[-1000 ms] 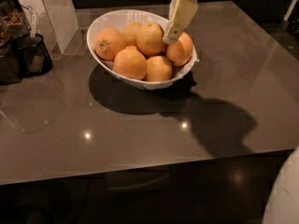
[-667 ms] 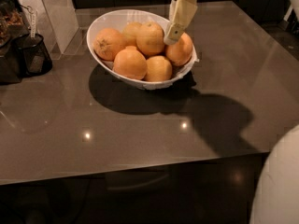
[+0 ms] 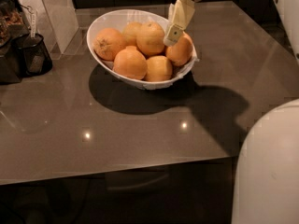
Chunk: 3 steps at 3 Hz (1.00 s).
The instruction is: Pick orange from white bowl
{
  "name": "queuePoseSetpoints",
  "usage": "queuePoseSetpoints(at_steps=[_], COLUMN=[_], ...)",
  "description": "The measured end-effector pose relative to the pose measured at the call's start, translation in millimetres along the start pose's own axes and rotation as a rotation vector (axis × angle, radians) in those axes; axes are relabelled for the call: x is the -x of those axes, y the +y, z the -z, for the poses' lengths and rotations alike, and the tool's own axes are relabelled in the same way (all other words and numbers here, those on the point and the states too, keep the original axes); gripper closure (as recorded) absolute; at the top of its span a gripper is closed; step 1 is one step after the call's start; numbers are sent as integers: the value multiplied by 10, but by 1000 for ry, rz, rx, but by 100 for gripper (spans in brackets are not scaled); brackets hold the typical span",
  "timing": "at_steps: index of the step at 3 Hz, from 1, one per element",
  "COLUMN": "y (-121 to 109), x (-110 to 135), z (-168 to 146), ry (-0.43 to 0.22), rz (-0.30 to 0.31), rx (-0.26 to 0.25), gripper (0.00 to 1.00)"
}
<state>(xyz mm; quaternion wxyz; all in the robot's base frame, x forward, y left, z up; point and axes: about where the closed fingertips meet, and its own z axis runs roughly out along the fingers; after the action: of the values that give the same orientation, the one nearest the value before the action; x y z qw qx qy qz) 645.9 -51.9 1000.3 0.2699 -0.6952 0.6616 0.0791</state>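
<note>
A glossy grey table (image 3: pixel 140 134) seen from above, under dim warm light. Towards its far side sits a wide white bowl (image 3: pixel 108 18) holding six oranges heaped together.

My claw (image 3: pixel 171 33) reaches down from the top edge of the picture, a cream-coloured arm ending low over the right half of the bowl. Its tip hangs just beside the orange (image 3: pixel 149 38) I am after. That one is the largest and palest fruit, lying high in the pile near the middle. A smaller, deeper-coloured orange (image 3: pixel 180 51) lies on the tip's other side, against the right rim. My claw is wide open, but I cannot tell from this angle whether it touches either fruit. The big orange rests in the bowl, so nothing appears to be lifted yet.

I judge this to be the approach, just before the grasp. The next move calls for settling the claw squarely around the big orange, not into the gap beside it. After that comes a firm close and a straight lift. Round fruit may roll or slip, and a nudge could shift its neighbours.

A dark container (image 3: pixel 29 55) stands at the left edge of the table, well apart from the bowl. Part of my white body (image 3: pixel 271 171) fills the lower right corner.
</note>
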Motion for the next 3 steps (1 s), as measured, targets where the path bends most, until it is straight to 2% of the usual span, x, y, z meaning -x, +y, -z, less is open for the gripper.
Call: queuePoseSetpoints(at_steps=[3], y=[-139], x=[-11], z=[-519], ry=[-31], rz=[-38], rx=[92], gripper=[0])
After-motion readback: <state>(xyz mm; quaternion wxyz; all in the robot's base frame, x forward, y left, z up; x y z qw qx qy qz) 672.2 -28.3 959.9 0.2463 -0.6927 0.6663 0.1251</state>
